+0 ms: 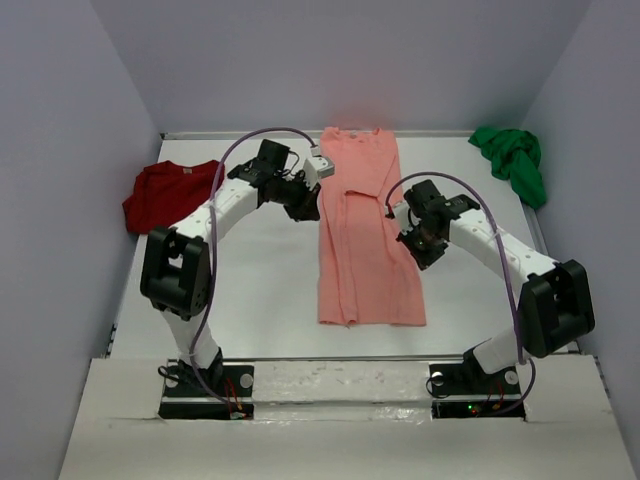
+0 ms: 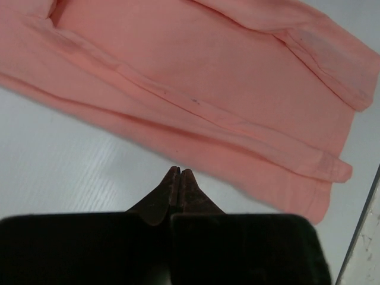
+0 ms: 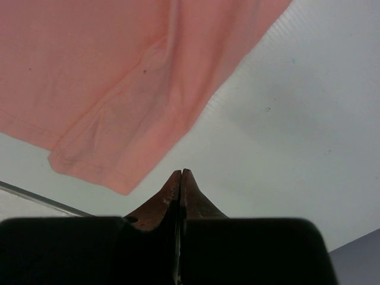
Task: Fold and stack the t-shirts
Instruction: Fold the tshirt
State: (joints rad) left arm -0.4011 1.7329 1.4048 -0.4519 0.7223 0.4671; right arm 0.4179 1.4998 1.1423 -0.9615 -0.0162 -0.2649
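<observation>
The salmon-pink t-shirt (image 1: 366, 225) lies flat in the middle of the table, its sides folded in to a long narrow strip running from the far wall toward me. It fills the top of the left wrist view (image 2: 202, 83) and the upper left of the right wrist view (image 3: 119, 77). My left gripper (image 1: 306, 206) is shut and empty, just left of the shirt's upper half. My right gripper (image 1: 420, 250) is shut and empty, just right of the shirt's middle. The dark red t-shirt (image 1: 168, 192) lies crumpled at the far left. The bright green t-shirt (image 1: 512, 160) lies crumpled at the far right corner.
The white table (image 1: 250, 290) is boxed in by pale walls on the left, right and far sides. A white ledge runs along the near edge by the arm bases.
</observation>
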